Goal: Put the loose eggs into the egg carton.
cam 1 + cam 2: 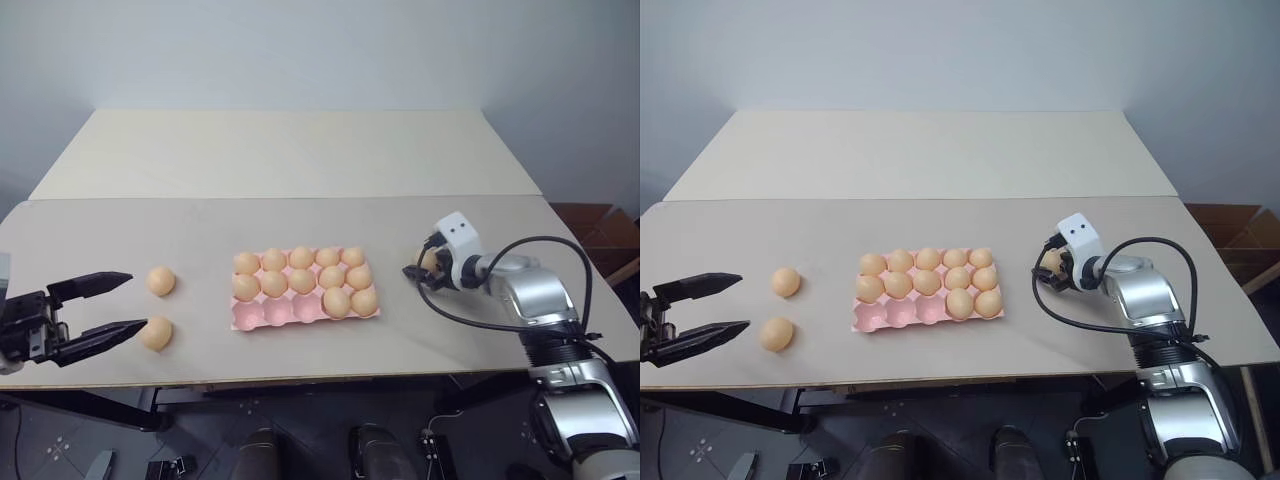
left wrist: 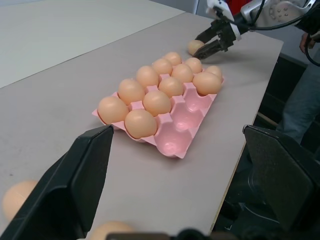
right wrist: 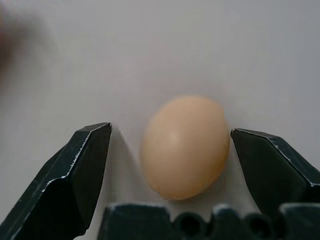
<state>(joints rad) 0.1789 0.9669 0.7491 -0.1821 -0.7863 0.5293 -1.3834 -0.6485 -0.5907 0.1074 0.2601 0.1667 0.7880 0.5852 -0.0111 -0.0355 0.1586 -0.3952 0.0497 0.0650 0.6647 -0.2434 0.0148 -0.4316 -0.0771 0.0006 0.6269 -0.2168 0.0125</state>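
My right gripper [image 3: 170,150] reaches low over the table [image 1: 300,150], fingers spread wide either side of a smooth, matte oval egg [image 3: 184,146], gripping nothing. My left gripper [image 1: 122,303] hangs spread and empty beside two more loose eggs [image 1: 160,281]. The pink moulded egg carton [image 1: 305,285] lies between them, three near cups empty.
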